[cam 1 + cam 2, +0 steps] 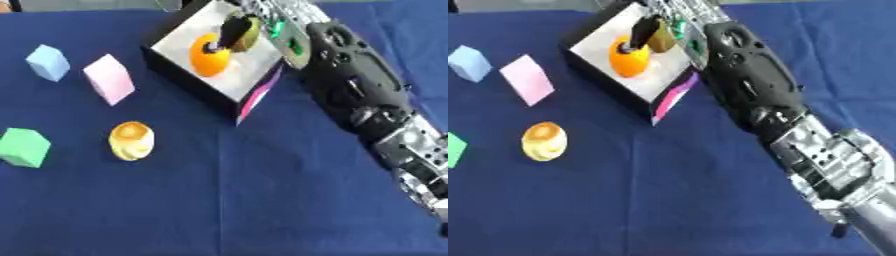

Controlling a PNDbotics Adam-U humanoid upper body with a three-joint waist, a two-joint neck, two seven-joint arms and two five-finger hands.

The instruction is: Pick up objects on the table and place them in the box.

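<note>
An open box (188, 82) with black walls, a white floor and a pink flap stands at the top centre. Inside it lie an orange ball (210, 61) and an olive-coloured round thing (249, 34). My right hand (280, 31) hangs over the box's far right side, and a dark part of it reaches down to the top of the orange ball. It does not hold the orange ball; I cannot tell whether it holds the olive-coloured thing. On the blue cloth to the left lie a light blue cube (48, 62), a pink cube (109, 79), a green cube (23, 147) and a yellow-orange swirled ball (131, 140).
My right forearm (359, 95) runs from the lower right edge up to the box, crossing the right side of the blue-clothed table (262, 200). The four loose things lie spread apart left of the box.
</note>
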